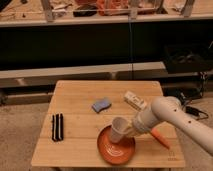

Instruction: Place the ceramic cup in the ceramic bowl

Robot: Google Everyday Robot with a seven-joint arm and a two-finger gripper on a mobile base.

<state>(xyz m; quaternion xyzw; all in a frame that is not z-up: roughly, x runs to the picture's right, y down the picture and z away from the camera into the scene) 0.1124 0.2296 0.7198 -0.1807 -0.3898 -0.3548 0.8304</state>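
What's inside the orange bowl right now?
The cup, tilted in the gripper, hangs over the bowl toward its upper right. Bare rings show elsewhere; the part beneath the cup is covered, so contact can't be told.

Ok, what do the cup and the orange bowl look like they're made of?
Cup: likely glazed ceramic, cream, smooth and even, held tilted in the shut end effector over the bowl. Bowl: probably ceramic too, orange-red with lighter concentric rings like glaze; plastic can't be ruled out.
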